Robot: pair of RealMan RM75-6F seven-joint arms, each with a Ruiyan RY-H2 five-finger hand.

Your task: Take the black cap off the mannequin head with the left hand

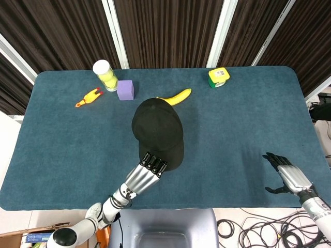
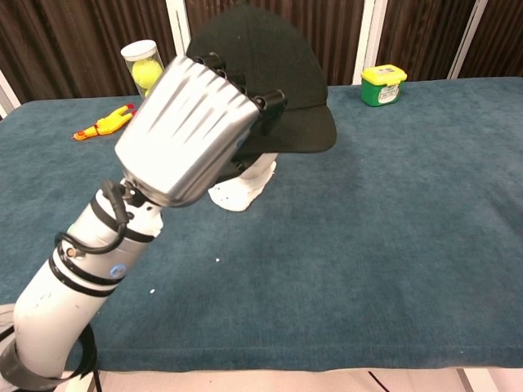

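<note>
The black cap [image 1: 156,129] sits over the white mannequin head [image 2: 243,186] near the table's middle. In the chest view only the head's lower white part shows under the cap [image 2: 282,65]. My left hand [image 1: 145,174] grips the cap's brim from the near side, fingers curled over its top. Seen from the chest camera, the left hand [image 2: 188,131] is large and hides the brim's left part. My right hand [image 1: 287,176] lies open and empty by the table's front right edge, showing in the head view only.
Along the back of the blue table [image 1: 248,119] stand a tube of tennis balls [image 1: 105,75], a purple cube [image 1: 125,89], a banana [image 1: 175,96] and a yellow-green box [image 1: 219,77]. A rubber chicken [image 1: 89,97] lies at the back left.
</note>
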